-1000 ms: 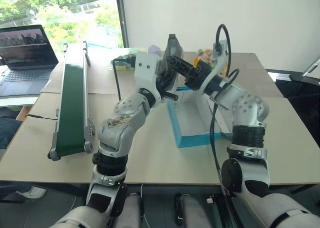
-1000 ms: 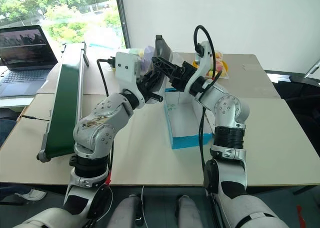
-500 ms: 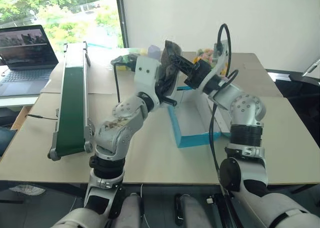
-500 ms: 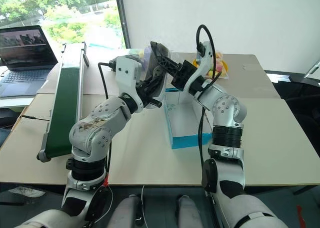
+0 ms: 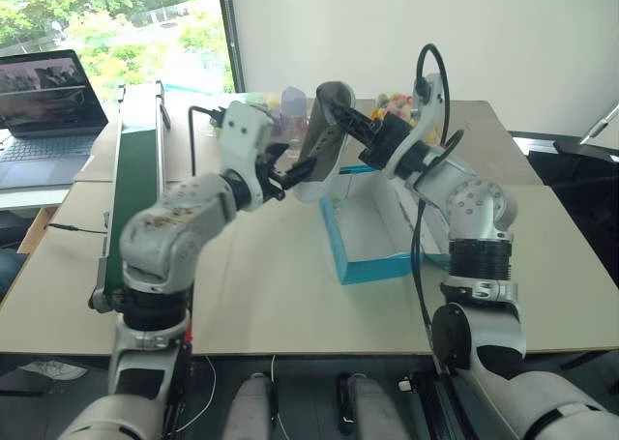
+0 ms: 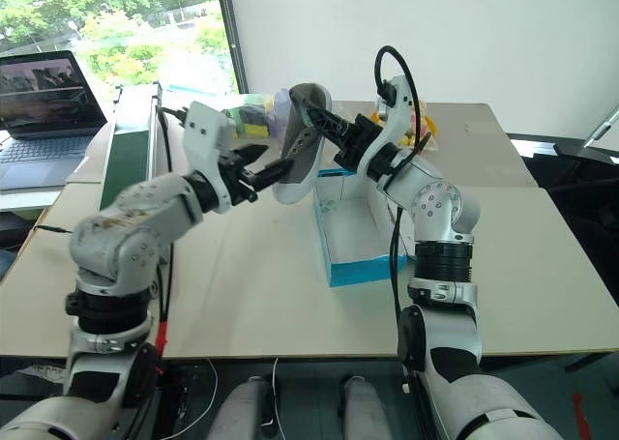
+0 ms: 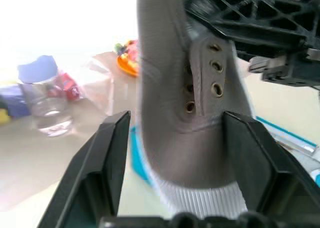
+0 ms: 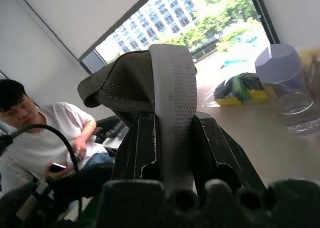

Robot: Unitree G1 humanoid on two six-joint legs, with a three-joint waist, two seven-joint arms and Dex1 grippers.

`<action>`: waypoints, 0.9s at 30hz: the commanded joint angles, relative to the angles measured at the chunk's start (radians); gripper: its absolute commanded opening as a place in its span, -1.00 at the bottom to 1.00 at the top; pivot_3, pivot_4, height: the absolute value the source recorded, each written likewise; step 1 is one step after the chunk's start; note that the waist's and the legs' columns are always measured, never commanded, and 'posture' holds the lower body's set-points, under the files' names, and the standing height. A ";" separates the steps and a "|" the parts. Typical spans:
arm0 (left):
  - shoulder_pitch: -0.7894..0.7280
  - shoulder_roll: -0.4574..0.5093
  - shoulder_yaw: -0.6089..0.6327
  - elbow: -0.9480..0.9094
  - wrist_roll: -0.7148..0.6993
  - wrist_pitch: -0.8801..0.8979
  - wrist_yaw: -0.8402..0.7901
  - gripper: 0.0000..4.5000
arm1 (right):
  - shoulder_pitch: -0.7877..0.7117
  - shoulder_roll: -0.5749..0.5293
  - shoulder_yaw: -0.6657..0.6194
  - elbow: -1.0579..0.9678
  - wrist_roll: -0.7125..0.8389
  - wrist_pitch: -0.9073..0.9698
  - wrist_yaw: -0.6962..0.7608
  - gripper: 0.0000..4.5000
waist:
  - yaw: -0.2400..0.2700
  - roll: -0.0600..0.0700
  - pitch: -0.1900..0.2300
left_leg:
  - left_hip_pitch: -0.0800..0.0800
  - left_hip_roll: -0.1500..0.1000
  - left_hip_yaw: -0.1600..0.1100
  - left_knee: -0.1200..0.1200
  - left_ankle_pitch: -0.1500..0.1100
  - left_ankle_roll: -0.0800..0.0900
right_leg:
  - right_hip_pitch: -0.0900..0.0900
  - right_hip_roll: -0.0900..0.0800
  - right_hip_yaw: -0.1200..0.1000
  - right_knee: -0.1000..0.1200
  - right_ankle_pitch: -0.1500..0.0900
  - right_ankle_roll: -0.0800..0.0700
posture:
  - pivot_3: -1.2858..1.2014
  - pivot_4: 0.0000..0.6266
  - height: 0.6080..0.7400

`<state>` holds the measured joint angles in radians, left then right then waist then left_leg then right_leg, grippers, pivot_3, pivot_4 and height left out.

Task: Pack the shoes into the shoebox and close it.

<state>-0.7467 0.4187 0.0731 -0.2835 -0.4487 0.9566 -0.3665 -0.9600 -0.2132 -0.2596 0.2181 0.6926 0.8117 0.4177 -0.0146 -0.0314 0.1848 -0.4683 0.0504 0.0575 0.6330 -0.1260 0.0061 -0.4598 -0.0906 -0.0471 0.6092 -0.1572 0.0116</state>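
The right gripper (image 8: 167, 138) pinches a grey shoe (image 5: 324, 135) above the turquoise shoebox (image 5: 372, 229); the left gripper (image 7: 175, 153) gapes around its toe, contact unclear.

The shoebox (image 5: 372, 229) has its far end in view beside the shoe (image 5: 322, 135) — and its right wall behind the right arm; lid partly seen.

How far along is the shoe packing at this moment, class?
Done: the shoebox lies open on the table, nothing visible inside. In hand: one grey shoe is up over it, the right gripper clamped on it, the left gripper open around it. Left: put shoes in, close lid.
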 commanded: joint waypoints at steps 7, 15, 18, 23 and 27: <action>0.007 0.098 -0.005 -0.008 0.017 -0.085 -0.090 0.33 | -0.118 -0.298 0.195 -0.049 -0.221 -0.032 0.142 -0.81 | 0.008 0.001 0.000 | -0.002 -0.001 0.002 -0.001 -0.001 -0.001 | 0.000 -0.002 0.000 -0.004 0.000 0.000 | 0.03 -0.52 0.98; 0.069 0.127 -0.128 -0.079 0.080 -0.166 -0.148 0.33 | -0.150 -0.287 0.277 0.121 -0.367 -0.019 0.093 -0.81 | 0.000 0.000 0.000 | -0.001 0.000 0.003 -0.003 0.000 -0.001 | -0.001 -0.001 0.001 -0.005 0.000 0.000 | 0.03 -0.52 0.98; 0.073 0.134 -0.121 -0.072 0.096 -0.179 -0.143 0.33 | -0.133 -0.243 0.247 0.190 -0.379 -0.034 0.049 -0.81 | -0.002 0.001 0.000 | 0.000 0.000 0.003 -0.003 0.002 0.003 | -0.001 0.000 0.003 -0.003 0.000 0.001 | 0.03 -0.52 0.98; 0.071 0.131 -0.109 -0.070 0.106 -0.177 -0.140 0.33 | -0.084 -0.230 0.262 0.271 -0.438 -0.104 0.029 -0.81 | 0.010 0.001 0.000 | -0.001 -0.001 0.003 -0.003 0.002 0.004 | -0.001 -0.001 0.002 -0.002 0.000 0.001 | 0.03 -0.52 0.98; 0.074 0.133 -0.105 -0.077 0.108 -0.172 -0.141 0.33 | -0.055 -0.227 0.279 0.303 -0.476 -0.136 0.038 -0.81 | 0.010 0.001 0.000 | -0.001 -0.001 0.004 -0.001 0.002 0.003 | -0.001 -0.001 0.003 -0.003 0.000 0.001 | 0.03 -0.52 0.98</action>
<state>-0.6654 0.5467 -0.0529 -0.3281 -0.3502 0.8050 -0.5112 -1.0021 -0.4349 0.0277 0.5374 0.2367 0.7235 0.4524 -0.0049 -0.0308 0.1852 -0.4696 0.0494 0.0612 0.6319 -0.1239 0.0096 -0.4608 -0.0915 -0.0442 0.6067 -0.1571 0.0128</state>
